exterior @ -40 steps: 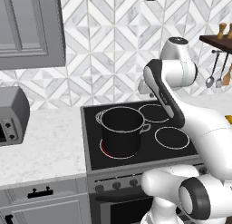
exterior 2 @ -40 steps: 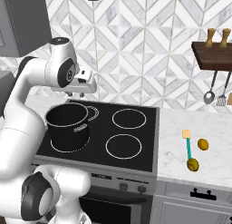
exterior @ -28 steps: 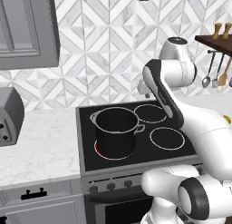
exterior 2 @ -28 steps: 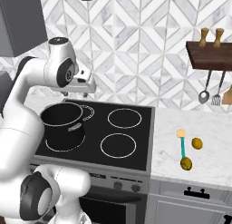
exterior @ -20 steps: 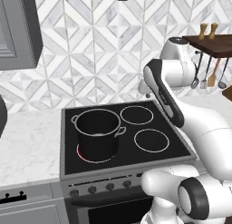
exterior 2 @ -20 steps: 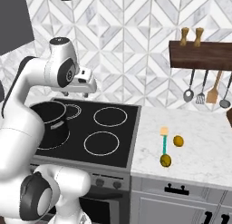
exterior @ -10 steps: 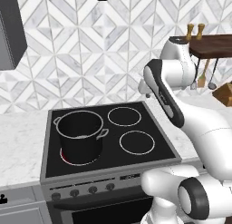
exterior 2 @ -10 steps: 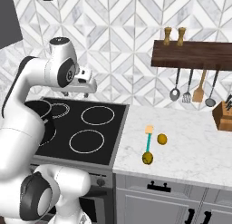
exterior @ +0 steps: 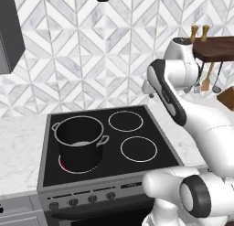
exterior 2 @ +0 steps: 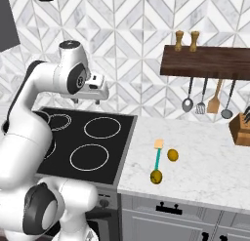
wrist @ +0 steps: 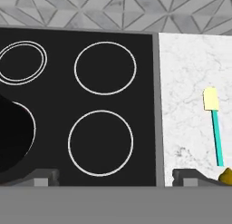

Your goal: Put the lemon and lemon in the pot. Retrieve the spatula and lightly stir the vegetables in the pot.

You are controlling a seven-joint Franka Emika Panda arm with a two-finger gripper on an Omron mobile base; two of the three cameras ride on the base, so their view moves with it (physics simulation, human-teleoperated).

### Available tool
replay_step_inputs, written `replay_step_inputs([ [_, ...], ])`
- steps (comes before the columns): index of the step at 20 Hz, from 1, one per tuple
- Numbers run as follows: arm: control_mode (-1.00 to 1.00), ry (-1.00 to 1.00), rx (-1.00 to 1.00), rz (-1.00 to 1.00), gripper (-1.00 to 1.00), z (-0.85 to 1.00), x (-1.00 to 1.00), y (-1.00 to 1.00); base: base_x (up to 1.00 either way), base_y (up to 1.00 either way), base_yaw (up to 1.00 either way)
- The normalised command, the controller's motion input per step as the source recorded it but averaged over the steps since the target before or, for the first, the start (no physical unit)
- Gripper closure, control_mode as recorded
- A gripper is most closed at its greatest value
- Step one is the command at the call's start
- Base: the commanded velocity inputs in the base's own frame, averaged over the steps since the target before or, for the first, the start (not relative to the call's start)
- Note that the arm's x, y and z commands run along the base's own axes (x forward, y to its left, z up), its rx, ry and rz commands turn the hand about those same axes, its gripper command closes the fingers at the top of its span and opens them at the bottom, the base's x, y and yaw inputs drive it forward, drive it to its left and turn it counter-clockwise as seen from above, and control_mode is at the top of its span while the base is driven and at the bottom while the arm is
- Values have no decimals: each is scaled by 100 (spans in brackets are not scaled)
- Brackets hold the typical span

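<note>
Both lemons [exterior 2: 172, 154] [exterior 2: 156, 176] lie beside the spatula [exterior 2: 157, 154] on the counter [exterior 2: 205, 152] near its stove-side edge, none yet in the pot [exterior: 80, 142] on the stove's front-left corner, so everything remains, the claw [exterior 2: 87, 101] hovering released and empty.

The marble table [exterior 2: 210, 157], right of centre in the right base view, carries the spatula [exterior 2: 157, 156] and two lemons [exterior 2: 173, 155] [exterior 2: 156, 176]; the pot [exterior: 80, 142] stands on the cooktop [exterior: 151, 129], lower left.
</note>
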Motion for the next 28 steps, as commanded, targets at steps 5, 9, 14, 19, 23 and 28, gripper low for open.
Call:
replay_step_inputs([
  [5,-100,0,-2,0,-100,-22,4,-85,0,0,0],
  [9,-100,2,-4,0,-100,-57,-29,-100,0,0,0],
  [14,-100,6,-11,0,-100,-84,-52,-100,0,0,0],
  [19,-100,12,-12,0,-100,-85,-36,-90,0,0,0],
  [23,-100,7,-5,0,-100,-64,-25,-68,0,0,0],
  [28,-100,0,0,1,-100,-49,-16,-45,0,0,0],
])
